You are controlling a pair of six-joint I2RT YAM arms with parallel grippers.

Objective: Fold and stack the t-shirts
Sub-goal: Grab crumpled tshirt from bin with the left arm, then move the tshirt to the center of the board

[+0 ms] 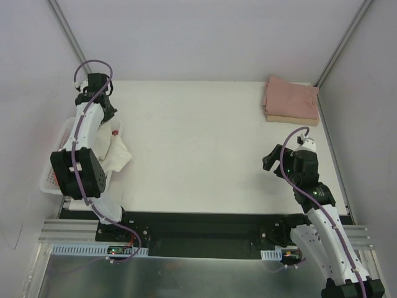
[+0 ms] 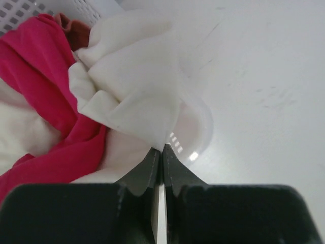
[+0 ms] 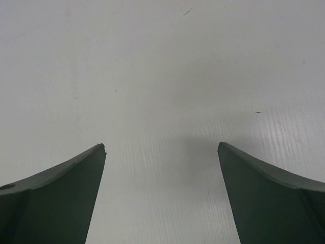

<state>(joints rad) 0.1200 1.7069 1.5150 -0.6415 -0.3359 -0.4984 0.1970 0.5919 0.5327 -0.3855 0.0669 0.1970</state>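
Note:
My left gripper (image 2: 162, 148) is shut on a corner of a cream t-shirt (image 2: 134, 81), which bunches just ahead of the fingertips. A crimson-red t-shirt (image 2: 43, 76) lies crumpled under and beside it. In the top view the left gripper (image 1: 110, 117) is at the table's left edge and the cream shirt (image 1: 116, 154) spills from the basket onto the table. A folded dusty pink t-shirt (image 1: 291, 94) lies on a folded tan one (image 1: 291, 118) at the back right. My right gripper (image 1: 272, 159) (image 3: 161, 147) is open and empty over bare table.
A white lattice basket (image 1: 48, 177) stands on the table's left edge, and its wall shows in the left wrist view (image 2: 30, 7). The white table (image 1: 198, 143) lies between the basket and the folded stack. Grey walls enclose the back and sides.

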